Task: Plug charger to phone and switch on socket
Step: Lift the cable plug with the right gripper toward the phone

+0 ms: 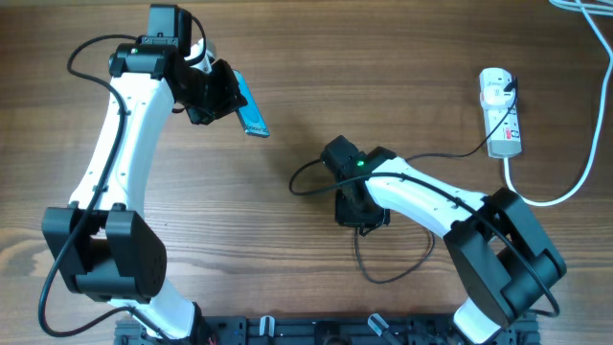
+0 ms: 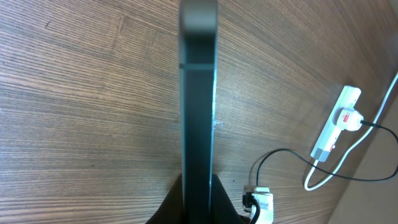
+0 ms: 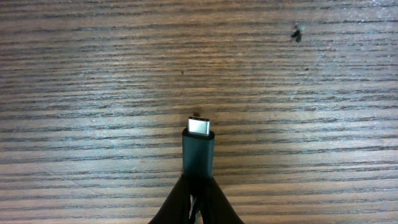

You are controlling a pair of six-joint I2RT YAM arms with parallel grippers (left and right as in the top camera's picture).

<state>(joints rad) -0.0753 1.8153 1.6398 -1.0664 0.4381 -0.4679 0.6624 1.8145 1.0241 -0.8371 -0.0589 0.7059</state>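
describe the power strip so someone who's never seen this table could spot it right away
On the brown wooden table, look to the upper right in the overhead view. There lies a white elongated power strip with red marks. Unlike the thick white cord and thin black cable joined to it, it is a rigid, blocky bar.

Wooden table [image 1: 287,86]: socket [image 1: 502,113] lying flat near right edge, white cord [image 1: 578,184] looping beside, charger [image 1: 476,149] trailing across wood.
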